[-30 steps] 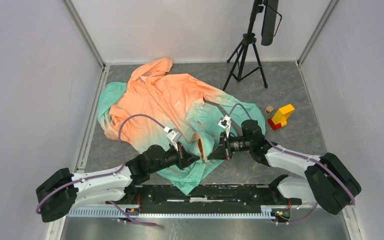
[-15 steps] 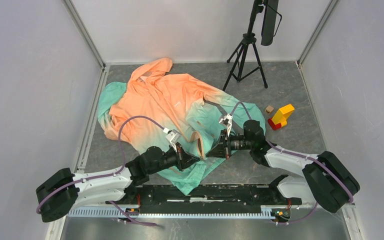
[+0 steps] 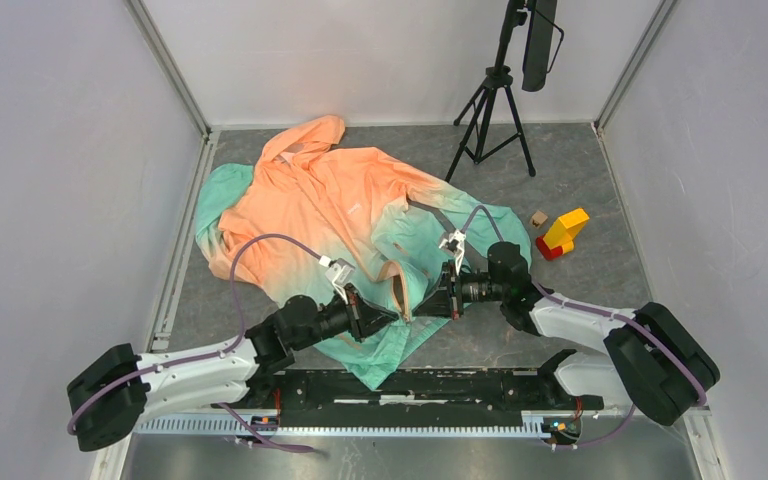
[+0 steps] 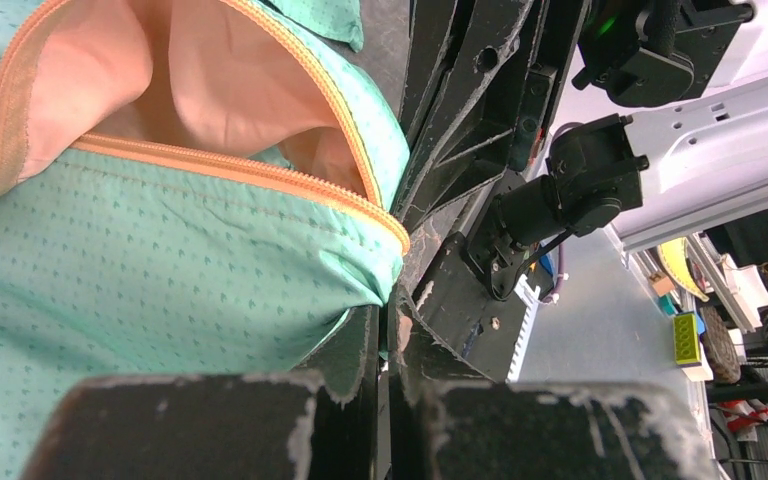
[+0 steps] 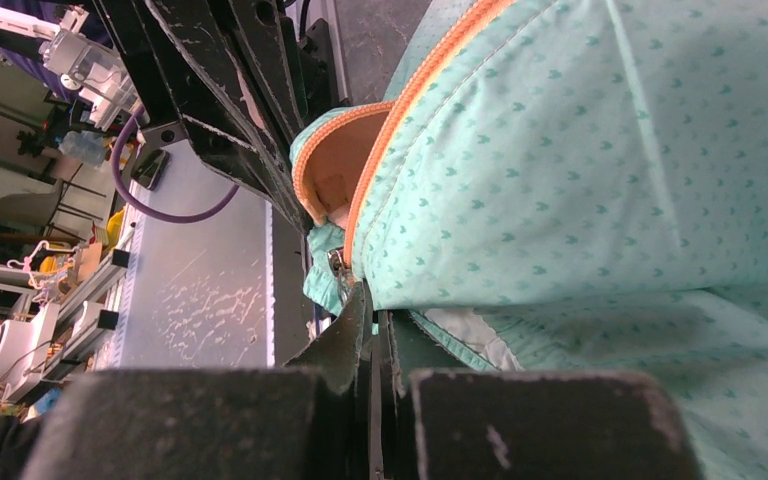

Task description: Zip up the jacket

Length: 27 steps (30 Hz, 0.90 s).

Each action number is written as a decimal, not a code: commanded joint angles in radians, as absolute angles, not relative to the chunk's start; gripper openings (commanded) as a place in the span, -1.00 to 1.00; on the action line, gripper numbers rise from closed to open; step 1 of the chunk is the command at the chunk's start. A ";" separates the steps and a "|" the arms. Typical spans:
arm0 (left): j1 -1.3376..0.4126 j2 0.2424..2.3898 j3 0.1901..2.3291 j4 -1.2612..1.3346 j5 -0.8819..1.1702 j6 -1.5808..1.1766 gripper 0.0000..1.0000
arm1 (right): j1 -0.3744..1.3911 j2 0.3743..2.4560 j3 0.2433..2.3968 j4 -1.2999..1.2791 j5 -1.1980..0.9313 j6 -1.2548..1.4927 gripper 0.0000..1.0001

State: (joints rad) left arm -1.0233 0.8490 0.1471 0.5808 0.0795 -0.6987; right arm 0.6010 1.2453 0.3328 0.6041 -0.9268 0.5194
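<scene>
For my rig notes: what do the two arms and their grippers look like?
The left arm and right arm have white shells and bulky black joints, with a purple cable looping along each. The left gripper and right gripper are black, scuffed and chipped at the edges.

Our left gripper (image 3: 388, 317) and right gripper (image 3: 423, 301) face each other at the jacket's (image 3: 310, 200) teal hem, its orange-lined edge lifted between them.
</scene>
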 commanded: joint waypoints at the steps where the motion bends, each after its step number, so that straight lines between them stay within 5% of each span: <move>1: -1.026 0.839 0.140 0.640 0.060 -0.735 -0.96 | 0.598 1.232 0.333 0.629 -0.924 0.505 -0.99; 27: -1.026 0.863 0.132 0.666 0.038 -0.793 -0.95 | 0.596 1.217 0.312 0.711 -0.924 0.545 -0.99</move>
